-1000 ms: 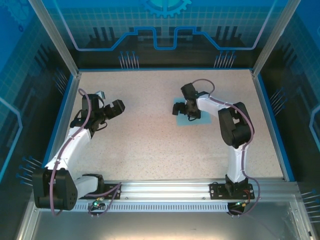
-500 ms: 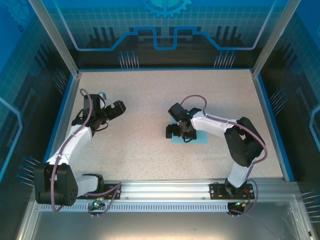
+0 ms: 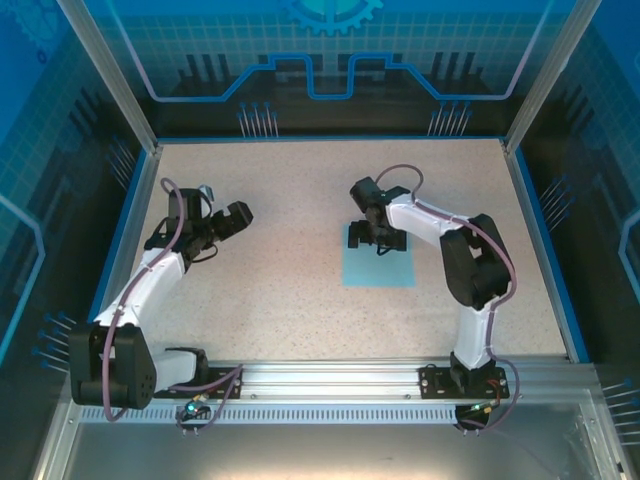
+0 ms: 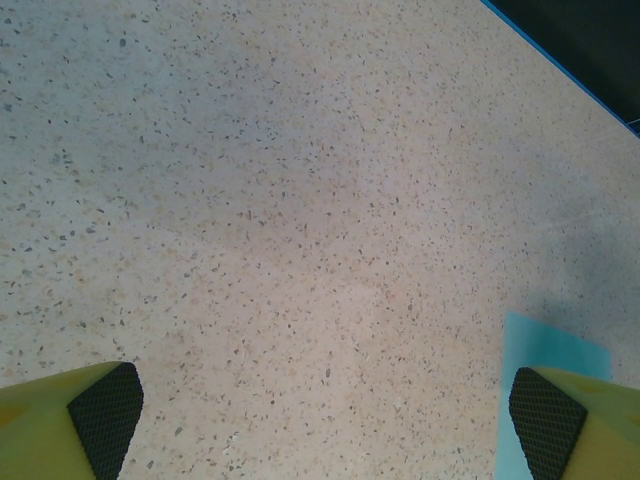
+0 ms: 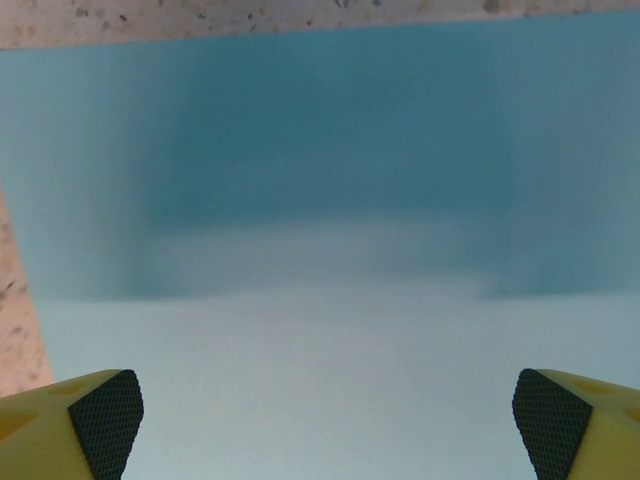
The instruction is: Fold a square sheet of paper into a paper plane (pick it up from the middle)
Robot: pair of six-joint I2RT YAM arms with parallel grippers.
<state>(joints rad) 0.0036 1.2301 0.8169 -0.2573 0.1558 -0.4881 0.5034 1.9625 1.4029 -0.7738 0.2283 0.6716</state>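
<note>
Top external view: square sheet of paper (image 3: 382, 266), light blue, flat on the speckled desk (image 3: 290, 300), a little right of centre, on the right arm's side. Right claw (image 3: 378, 240) poised over the far edge of the sheet, toward its far left corner; near half of the sheet uncovered. Left claw (image 3: 238, 218) well apart, over bare desk on the left side, pointing right toward the sheet.

Right wrist view: sheet (image 5: 320, 330) across almost the whole field, with a strip of desk (image 5: 250, 15) along the far edge and a sliver at the left. Fingertips (image 5: 105, 410), black ribbed faces on yellow, set in the two lower corners, spread wide with only flat paper between them; nothing gripped. Broad darker shadow (image 5: 330, 170) over the far half of the sheet. Contact between fingertips and paper: cannot tell.

Left wrist view: left claw likewise spread wide, pads (image 4: 105, 415) in the two lower corners, empty, above bare desk (image 4: 300, 200). One corner of the sheet (image 4: 550, 345) at lower right, just beside the right-hand pad. Blue border (image 4: 570, 70) of the desk across the upper right corner
</note>
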